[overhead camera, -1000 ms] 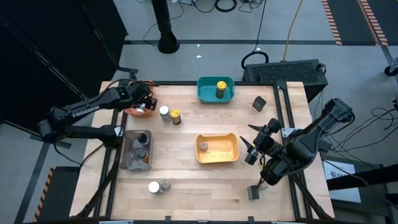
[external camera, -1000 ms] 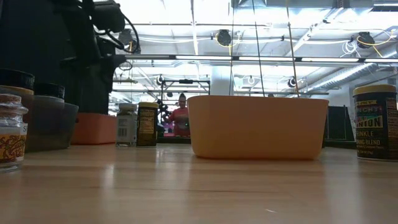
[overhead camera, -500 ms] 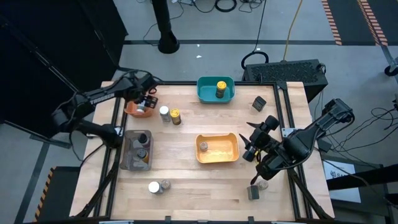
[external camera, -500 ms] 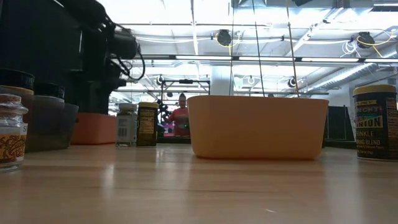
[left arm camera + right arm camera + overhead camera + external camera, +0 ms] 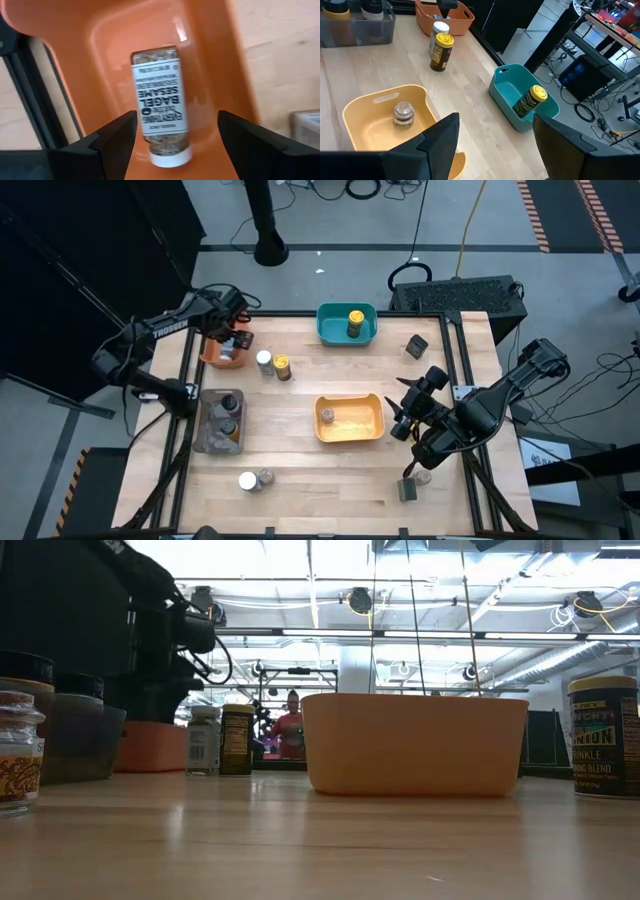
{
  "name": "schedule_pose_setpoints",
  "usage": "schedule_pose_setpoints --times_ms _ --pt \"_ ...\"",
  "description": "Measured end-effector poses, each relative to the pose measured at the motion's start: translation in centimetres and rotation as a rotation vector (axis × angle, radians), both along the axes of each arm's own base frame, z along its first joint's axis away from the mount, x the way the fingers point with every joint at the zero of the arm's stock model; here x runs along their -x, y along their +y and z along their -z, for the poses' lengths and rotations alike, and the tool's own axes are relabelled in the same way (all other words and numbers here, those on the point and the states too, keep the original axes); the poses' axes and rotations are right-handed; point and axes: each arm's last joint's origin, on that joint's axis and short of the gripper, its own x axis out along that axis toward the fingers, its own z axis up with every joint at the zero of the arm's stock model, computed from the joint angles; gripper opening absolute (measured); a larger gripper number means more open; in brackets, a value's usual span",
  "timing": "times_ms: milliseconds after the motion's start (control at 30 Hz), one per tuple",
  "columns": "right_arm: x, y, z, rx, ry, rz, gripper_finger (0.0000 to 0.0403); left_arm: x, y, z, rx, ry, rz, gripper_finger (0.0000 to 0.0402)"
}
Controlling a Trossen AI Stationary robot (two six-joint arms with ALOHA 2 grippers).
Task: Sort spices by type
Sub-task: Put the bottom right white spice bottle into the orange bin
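My left gripper (image 5: 233,342) hangs open over the orange bin (image 5: 213,356) at the table's far left. Its fingers stand on either side of a white-lidded sesame jar (image 5: 160,102) that lies on its side on the bin's floor (image 5: 210,60); they do not touch it. My right gripper (image 5: 403,418) is open beside the right end of the yellow bin (image 5: 350,420), which holds one jar (image 5: 403,112). A white-lidded jar (image 5: 264,360) and a yellow-lidded jar (image 5: 283,367) stand on the table near the orange bin.
A teal bin (image 5: 340,330) at the far edge holds a yellow-lidded jar (image 5: 530,100). A grey bin (image 5: 208,435) at the left holds two jars. Two jars (image 5: 256,479) stand near the near edge. Dark jars (image 5: 416,346) (image 5: 407,489) stand at the right.
My left arm has swung toward the table's far edge while its gripper has stayed over the orange bin. My right gripper has held still beside the yellow bin.
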Motion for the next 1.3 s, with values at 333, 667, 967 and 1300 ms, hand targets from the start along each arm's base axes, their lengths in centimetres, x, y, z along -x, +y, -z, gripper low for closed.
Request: schedule_pose_setpoints --times_ms 333,667,967,1300 --pt "0.0 0.0 0.0 0.000 0.000 0.000 0.0238 0.4 1.3 1.6 0.054 0.048 -0.005 0.0283" --pt "0.0 0.0 0.0 -0.001 0.000 0.000 0.0238 0.1 2.0 3.1 0.099 0.075 0.017 0.0283" --pt "0.0 0.0 0.0 -0.001 0.000 0.000 0.0238 -0.1 3.1 4.4 0.103 0.051 0.026 0.0277" --pt "0.0 0.0 0.0 0.002 0.002 -0.001 0.0238 -0.1 3.1 4.5 0.103 0.062 0.029 0.0204"
